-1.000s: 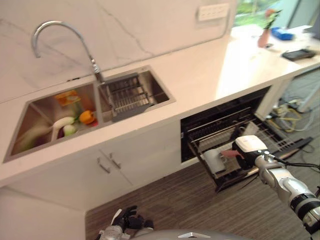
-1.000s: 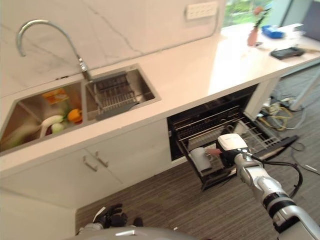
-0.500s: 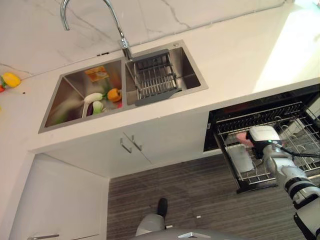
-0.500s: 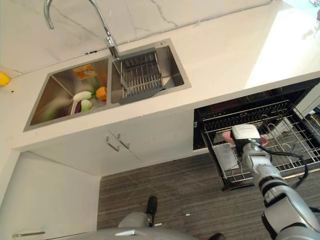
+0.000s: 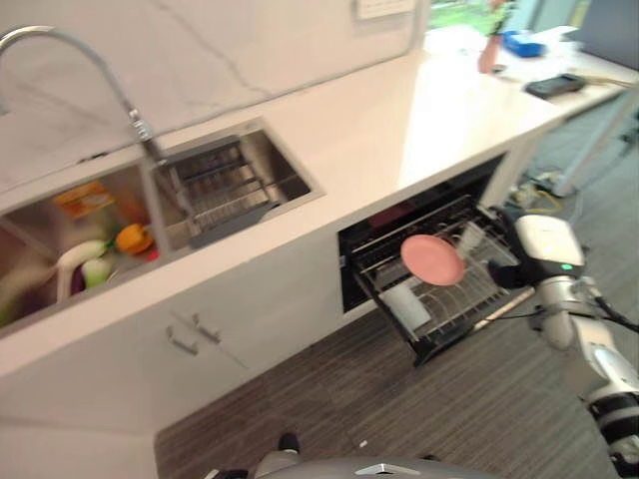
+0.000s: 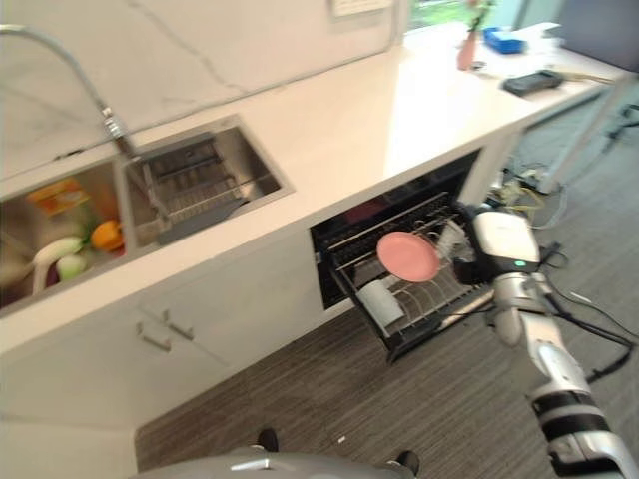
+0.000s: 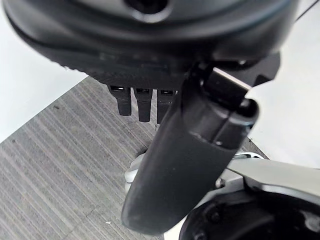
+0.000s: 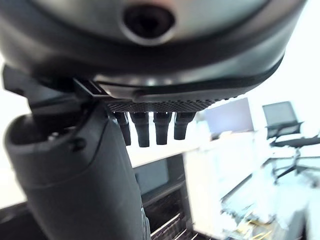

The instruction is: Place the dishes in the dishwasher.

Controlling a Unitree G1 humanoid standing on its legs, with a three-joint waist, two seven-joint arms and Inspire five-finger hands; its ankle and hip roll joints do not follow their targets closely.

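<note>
Head-camera and wrist views of the dishwasher-loading task. We see the pink plate [image 5: 432, 258] standing tilted on edge in the pulled-out dishwasher rack [image 5: 439, 299], with a white cup [image 5: 407, 305] lying in the rack just in front of it and a clear glass [image 5: 470, 237] beside it toward the robot's right. The right hand [image 6: 467, 257] sits at the rack's right side, near the plate's rim but apparently apart from it; in its wrist view its fingers [image 8: 152, 127] run straight and its thumb stands clear, so we read the hand as spread and empty. The left hand [image 7: 165, 150] hangs low over the floor, fingers likewise straight, holding nothing. Coloured items lie in the sink [image 5: 90, 239] set into the worktop [image 5: 399, 120]; blur keeps us from saying what each one is. We judge the plate to be stiff, light to moderate in weight, smooth and probably slippery, and breakable if knocked against the wires. It is best taken at the rim, thumb on one face and fingers on the other, and kept upright between the tines. The glass beside it looks the most fragile neighbour, so any correction of the plate should move away from it.
</note>
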